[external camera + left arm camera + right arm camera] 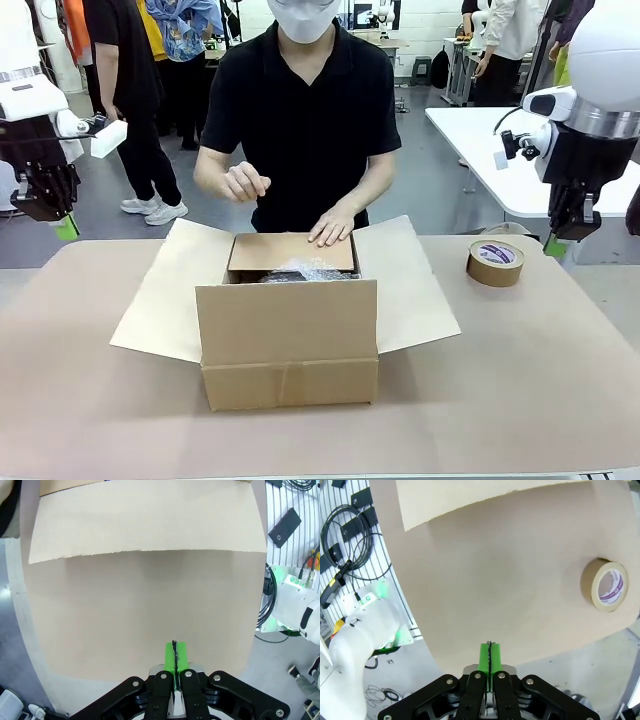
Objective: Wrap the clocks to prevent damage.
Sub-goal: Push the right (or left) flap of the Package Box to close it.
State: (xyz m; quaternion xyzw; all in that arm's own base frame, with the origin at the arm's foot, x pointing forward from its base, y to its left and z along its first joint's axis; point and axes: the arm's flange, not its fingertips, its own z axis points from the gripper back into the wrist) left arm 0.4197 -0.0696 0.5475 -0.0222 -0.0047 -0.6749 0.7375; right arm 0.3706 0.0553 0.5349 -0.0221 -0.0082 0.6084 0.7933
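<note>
Front level, wrists above shared table

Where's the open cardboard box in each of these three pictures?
Front view: cardboard box mid-table, flaps open.
Left wrist view: one box flap spans the top.
Right wrist view: a flap along the top edge, toward the left.
Shared landmark: the tan table under it.

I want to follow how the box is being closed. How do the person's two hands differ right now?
The raised hand is curled into a loose fist, while the lower hand lies open, palm down. The raised hand hangs in the air in front of the chest and touches nothing, while the lower hand rests flat on the far flap of the cardboard box. Both are bare and belong to the person in the black shirt.
</note>
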